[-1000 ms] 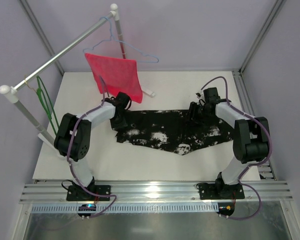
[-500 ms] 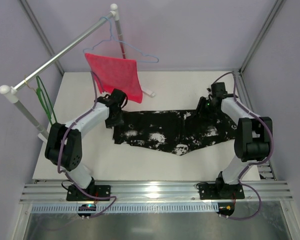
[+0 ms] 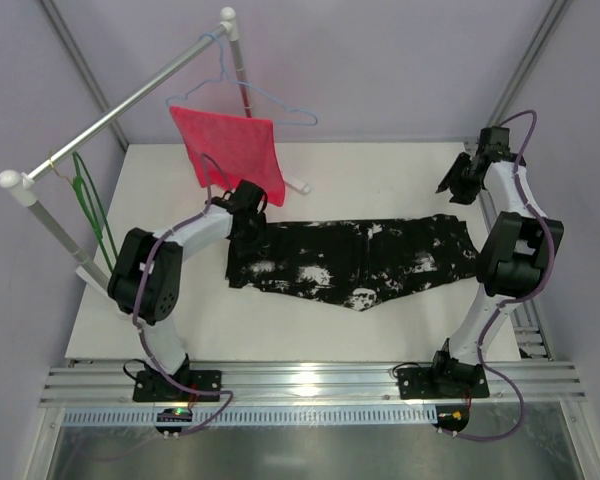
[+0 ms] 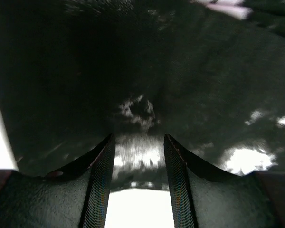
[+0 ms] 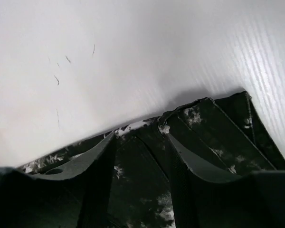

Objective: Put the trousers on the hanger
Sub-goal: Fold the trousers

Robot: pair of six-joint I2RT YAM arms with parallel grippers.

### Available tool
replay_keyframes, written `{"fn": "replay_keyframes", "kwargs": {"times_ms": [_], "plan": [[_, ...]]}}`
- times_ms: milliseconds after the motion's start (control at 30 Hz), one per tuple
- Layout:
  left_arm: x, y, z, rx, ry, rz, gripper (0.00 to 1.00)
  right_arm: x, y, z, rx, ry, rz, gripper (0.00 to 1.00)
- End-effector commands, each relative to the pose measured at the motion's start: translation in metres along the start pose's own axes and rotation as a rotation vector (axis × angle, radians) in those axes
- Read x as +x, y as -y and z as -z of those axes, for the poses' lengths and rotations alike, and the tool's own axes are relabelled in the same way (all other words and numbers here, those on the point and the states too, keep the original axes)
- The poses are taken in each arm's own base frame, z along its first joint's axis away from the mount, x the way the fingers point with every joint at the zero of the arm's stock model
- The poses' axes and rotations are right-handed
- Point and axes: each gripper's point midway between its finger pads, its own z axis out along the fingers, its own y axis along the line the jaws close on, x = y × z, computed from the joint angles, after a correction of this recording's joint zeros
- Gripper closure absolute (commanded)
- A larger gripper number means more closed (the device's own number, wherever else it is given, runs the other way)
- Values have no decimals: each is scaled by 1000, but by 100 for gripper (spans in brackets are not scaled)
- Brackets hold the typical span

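The trousers, black with white splotches, lie spread flat across the middle of the white table. My left gripper hovers low over their left end. In the left wrist view it is open, with the fabric lying under and beyond the fingers and nothing pinched. My right gripper is raised at the far right, behind the trousers' right end. In the right wrist view it is open and empty above the cloth's corner. The green hanger hangs from the rail at the left.
A slanted metal rail on white posts runs along the back left. A pale blue wire hanger on it carries a red mesh cloth, which hangs just behind my left wrist. Frame posts stand at the right edge.
My left gripper has opened and let go of the trousers' left end. My right arm has lifted and swung back to the far right, and the trousers' right end now lies stretched out.
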Motion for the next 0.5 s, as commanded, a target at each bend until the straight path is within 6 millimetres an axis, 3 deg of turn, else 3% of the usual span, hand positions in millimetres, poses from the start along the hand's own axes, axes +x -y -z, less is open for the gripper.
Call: {"fn": "replay_keyframes", "kwargs": {"times_ms": [0, 200, 267, 467], "plan": [[10, 7, -27, 11, -59, 18, 54, -13, 9, -7, -107, 12, 14, 50], [23, -10, -52, -71, -91, 84, 55, -2, 43, -37, -91, -76, 14, 47], [24, -9, -54, -61, -87, 94, 55, 1, 58, -44, -78, -92, 4, 47], [26, -13, -52, -72, -80, 101, 55, 9, 73, -54, -58, -133, 30, 47]]}}
